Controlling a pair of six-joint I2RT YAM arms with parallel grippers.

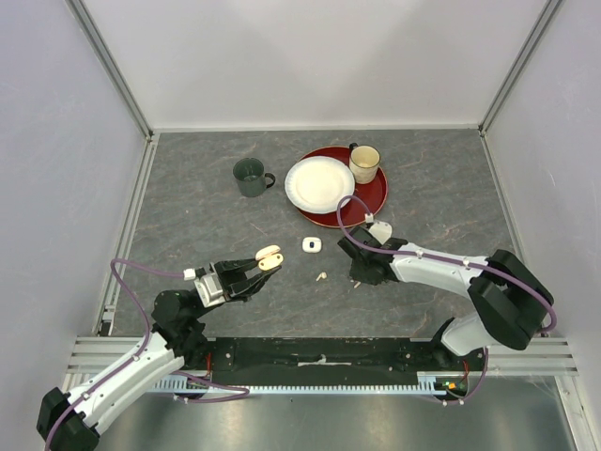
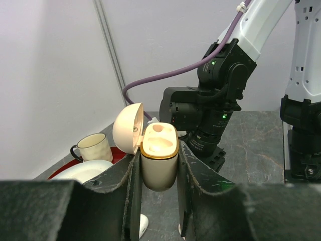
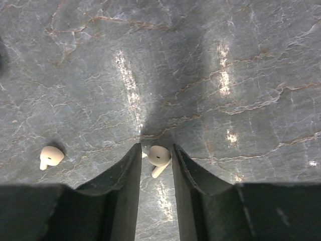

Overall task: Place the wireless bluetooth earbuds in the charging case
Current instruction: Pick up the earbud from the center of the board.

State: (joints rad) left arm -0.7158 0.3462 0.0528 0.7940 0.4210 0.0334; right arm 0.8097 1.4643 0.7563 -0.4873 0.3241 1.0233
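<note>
My left gripper (image 2: 159,153) is shut on the pale peach charging case (image 2: 159,170), held above the table with its lid (image 2: 128,128) flipped open to the left and its moulded wells facing up. In the top view the charging case (image 1: 269,256) sits at the tip of the left gripper (image 1: 266,261). My right gripper (image 3: 156,150) is down at the table, its fingers narrowly astride a pale earbud (image 3: 159,155). That earbud touches the right finger, with a thin gap to the left one. A second earbud (image 3: 51,156) lies loose to the left, seen as a speck (image 1: 321,276) from above.
A small white case (image 1: 312,245) lies on the table between the arms. Behind stand a dark green mug (image 1: 250,176) and a red tray (image 1: 374,195) bearing a white plate (image 1: 319,184) and a beige mug (image 1: 364,163). The right arm (image 2: 210,120) is close ahead of the left gripper.
</note>
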